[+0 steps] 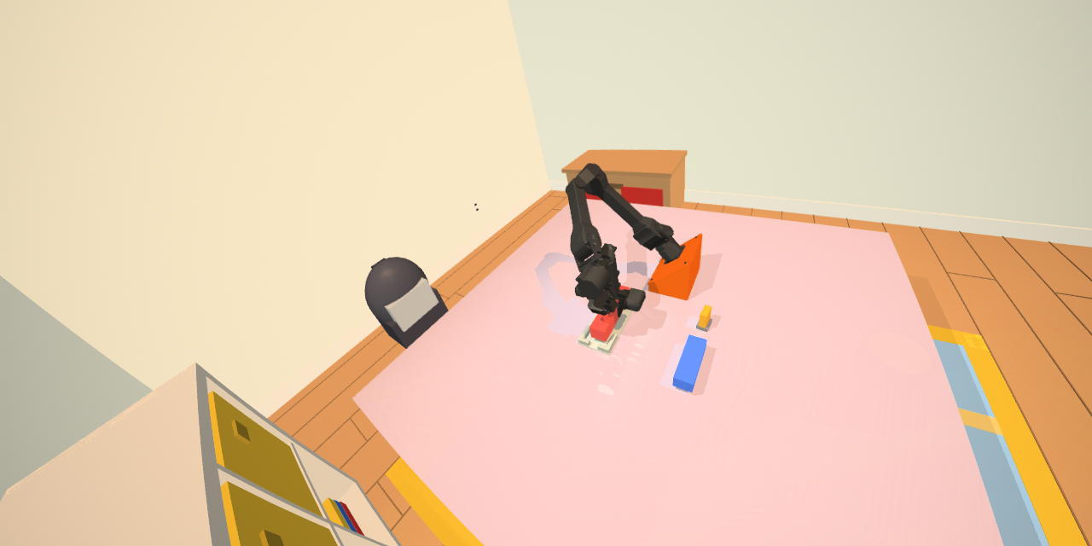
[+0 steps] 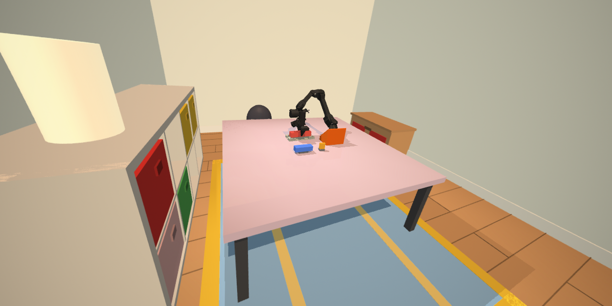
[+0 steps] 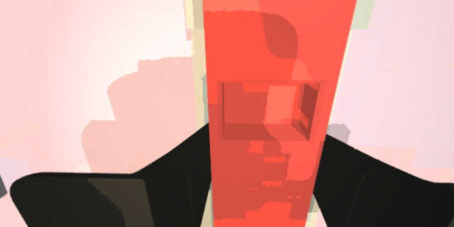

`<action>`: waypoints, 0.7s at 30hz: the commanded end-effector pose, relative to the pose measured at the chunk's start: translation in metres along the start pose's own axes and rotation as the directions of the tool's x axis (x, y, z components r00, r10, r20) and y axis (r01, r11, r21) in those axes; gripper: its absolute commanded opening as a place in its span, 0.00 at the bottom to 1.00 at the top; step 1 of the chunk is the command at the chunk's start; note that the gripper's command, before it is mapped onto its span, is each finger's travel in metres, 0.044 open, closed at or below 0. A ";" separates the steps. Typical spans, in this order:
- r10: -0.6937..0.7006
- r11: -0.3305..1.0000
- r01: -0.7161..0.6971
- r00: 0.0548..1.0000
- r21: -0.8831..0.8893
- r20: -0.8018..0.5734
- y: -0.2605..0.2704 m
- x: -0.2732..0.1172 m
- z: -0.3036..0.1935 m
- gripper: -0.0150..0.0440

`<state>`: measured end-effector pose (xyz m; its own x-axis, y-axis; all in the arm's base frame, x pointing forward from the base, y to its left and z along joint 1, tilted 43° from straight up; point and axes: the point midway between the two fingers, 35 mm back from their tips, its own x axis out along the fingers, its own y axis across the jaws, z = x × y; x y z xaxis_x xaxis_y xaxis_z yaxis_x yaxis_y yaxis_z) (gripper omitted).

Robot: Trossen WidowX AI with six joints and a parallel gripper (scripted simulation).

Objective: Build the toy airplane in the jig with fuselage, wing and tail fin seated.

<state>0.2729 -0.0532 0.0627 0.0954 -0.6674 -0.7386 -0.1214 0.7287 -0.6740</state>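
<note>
Fuselage [image 1: 601,327] [image 2: 293,134] [image 3: 234,57], bright red and long, is right over the pale cradle [image 1: 608,348] [image 2: 295,138] [image 3: 198,60], nearer the far edge of the pink counter [image 1: 763,428] [image 2: 299,184] than the near one in the exterior view! And the claw [image 1: 614,310] [image 2: 302,133] [image 3: 255,128] has it clamped, one black finger against each long side! Look at the alignment: lengthwise it runs with the cradle, whose pale rims peek out along both flanks. Is it fully down? Can't call that one; the contact underneath is hidden. Up top, a rectangular socket [image 3: 262,110] gapes open between the fingers, unfilled. Over toward the near edge, the blue wing [image 1: 689,363] [image 2: 302,148] lies off the cradle, on the counter. Just beyond its end stands the little yellow tail fin [image 1: 705,315] [image 2: 322,146], grey at its foot, apart from the fuselage. The black arm [image 1: 624,212] [image 2: 325,107] arches up from the orange mount [image 1: 691,268] [image 2: 335,136], towards the counter's right edge in the exterior view!
</note>
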 end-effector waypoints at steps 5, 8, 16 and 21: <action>0.000 1.000 0.000 1.000 0.000 0.000 0.000 0.000 0.000 0.53; 0.000 1.000 0.000 1.000 0.000 0.000 0.000 0.000 0.000 0.40; 0.000 1.000 0.000 1.000 0.000 0.000 0.000 0.000 0.000 0.58; 0.000 1.000 0.000 1.000 0.000 0.000 0.000 0.000 0.000 0.80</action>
<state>0.2728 -0.0534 0.0624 0.0952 -0.6671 -0.7389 -0.1226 0.7288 -0.6737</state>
